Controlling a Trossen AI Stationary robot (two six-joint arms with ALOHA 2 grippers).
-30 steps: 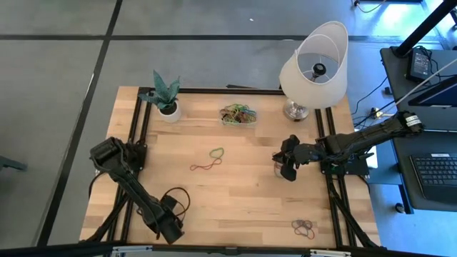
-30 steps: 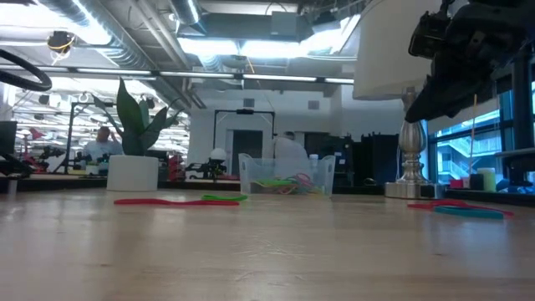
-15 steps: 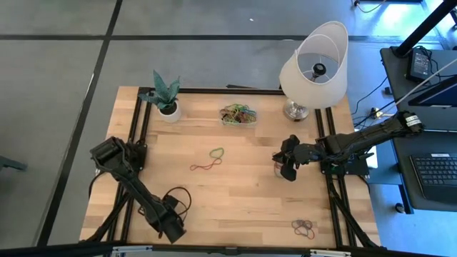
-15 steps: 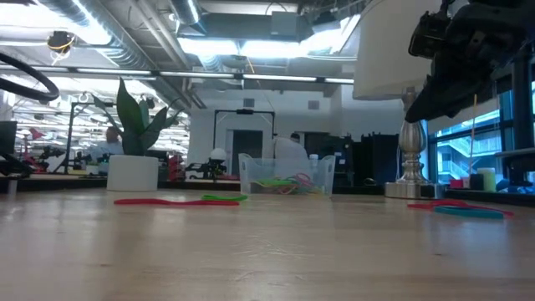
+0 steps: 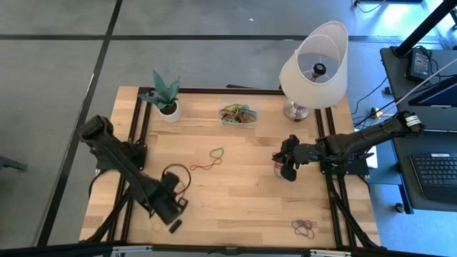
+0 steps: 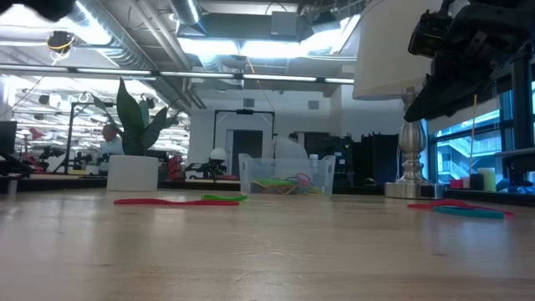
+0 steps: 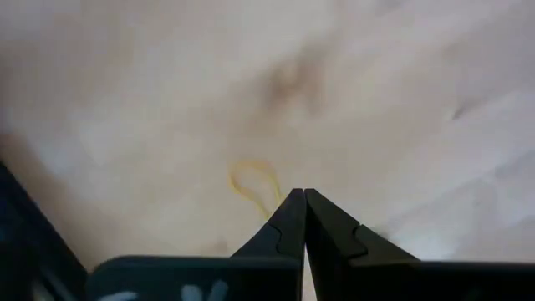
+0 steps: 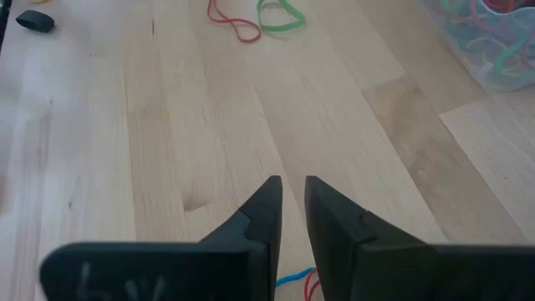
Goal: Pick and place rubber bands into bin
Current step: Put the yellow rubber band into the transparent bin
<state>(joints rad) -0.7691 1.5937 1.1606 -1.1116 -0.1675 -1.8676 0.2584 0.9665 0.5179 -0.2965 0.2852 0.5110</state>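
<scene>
1. Since the earlier frames the left arm has swung up and inward in the high view, and its left hand [image 5: 173, 202] has gone from spread to pressed together at the lower left of the bench [image 5: 243, 200].
2. In the left wrist view the fingertips [image 7: 303, 203] meet with no gap, and a thin yellow rubber band [image 7: 255, 182] lies on the wood with one end running in under the tips; whether it is actually pinched I cannot tell.
3. By my judgement this is around the grasp step of one pick: if the band is not yet held, the next move calls for opening the left hand and lowering it to grip the band; once it is held, for carrying it across to the clear bin [image 5: 238, 116] at the upper middle of the high view, which already holds a tangle of coloured bands.
4. The right hand [image 5: 284, 166] waits at centre right with its fingers a little apart and nothing between them; a blue and a red band [image 8: 299, 280] lie just beneath it.
5. Other bands remain out: a green and red pair [image 5: 209, 159] mid-bench, and a dark cluster [image 5: 304, 228] at the lower right.
6. Around the bin stand a potted plant [image 5: 166, 96] and a white lamp [image 5: 313, 63]. A small black block [image 5: 175, 226] lies just beside the left hand. Nothing stands on the direct path to the bin, though the green and red pair lies under it.
</scene>
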